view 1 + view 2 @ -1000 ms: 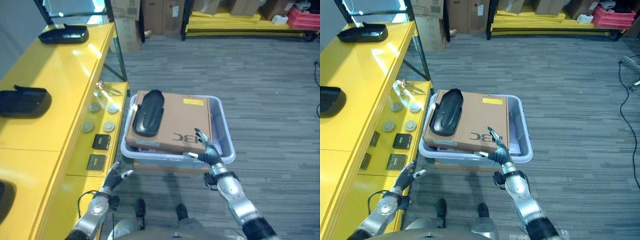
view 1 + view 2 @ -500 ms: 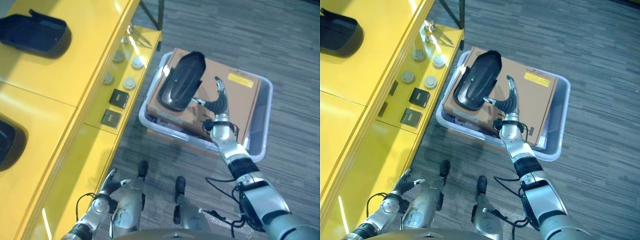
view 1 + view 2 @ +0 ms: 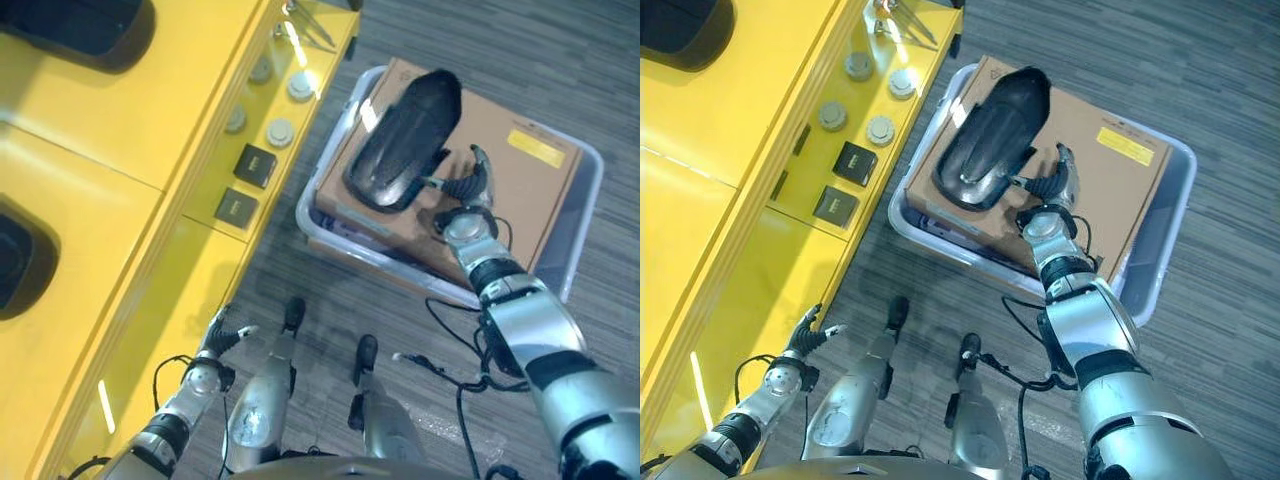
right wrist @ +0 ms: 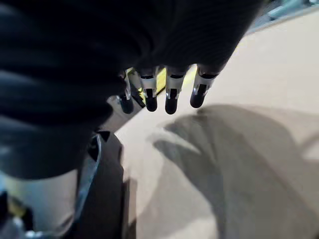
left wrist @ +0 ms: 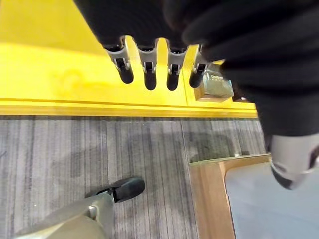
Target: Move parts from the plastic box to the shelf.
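While the right robot hand is held open and empty beside the black part, upper right, the part could be nudged off the cardboard box by straight fingers.

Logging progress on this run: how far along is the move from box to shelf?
Done: black parts already lie on the yellow shelf. In hand: nothing; the open right hand sits by the black part on the cardboard in the box. Left: grasping and shelving it.

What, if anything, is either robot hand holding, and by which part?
Nothing is held. The right hand hovers open beside the glossy black moulded plastic part on the brown cardboard box; the left hand hangs open.
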